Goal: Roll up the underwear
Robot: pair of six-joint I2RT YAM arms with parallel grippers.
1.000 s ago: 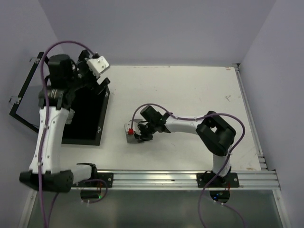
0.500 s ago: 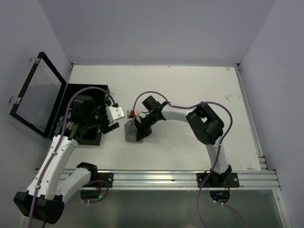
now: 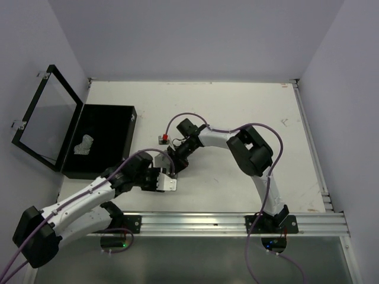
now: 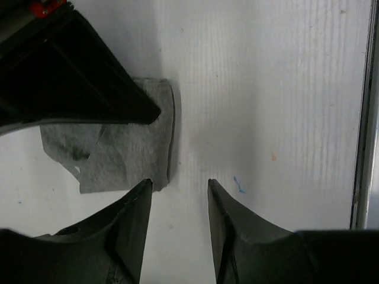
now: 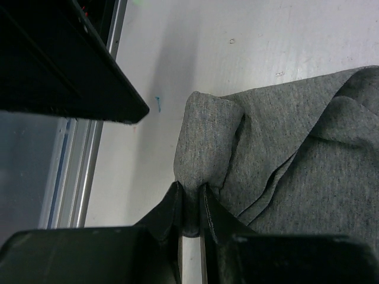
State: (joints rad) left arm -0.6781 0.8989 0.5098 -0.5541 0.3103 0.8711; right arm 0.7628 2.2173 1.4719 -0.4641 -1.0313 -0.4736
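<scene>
1. Count: one black box (image 3: 109, 118) at far left with one hinged lid (image 3: 44, 115) standing open. One pale cloth bundle (image 3: 84, 144) lies inside the box.
2. Count: two arms and two claws. One grey underwear (image 4: 127, 151) lies on the table, right of the box and near the middle.
3. The left gripper (image 4: 179, 184) is low over the table at the underwear's near edge. Its jaws are parted, with only bare table between them, and it is grasping nothing. One fingertip sits just beside the cloth's corner.
4. The right gripper (image 5: 190, 192) is clenched on a fold at the underwear's edge, with grey cloth pinched between the two fingers. The rest of the garment lies crumpled and partly folded over itself.
5. The two claws face each other across the garment, close together.
6. Surface: the white table (image 3: 249, 112) has a few tiny blue and orange specks. A metal rail (image 3: 237, 222) runs along the near edge and holds both arm bases.
7. Room: plain pale lilac walls (image 3: 195, 35) stand on three sides.
8. Hidden: in the top view the two claws cover the underwear almost entirely.
9. The pale bundle is too small to tell what garment it is.
10. The left wrist view cuts off the underwear's left part behind the right arm's dark finger.
11. The right wrist view crops the garment at the right edge.
</scene>
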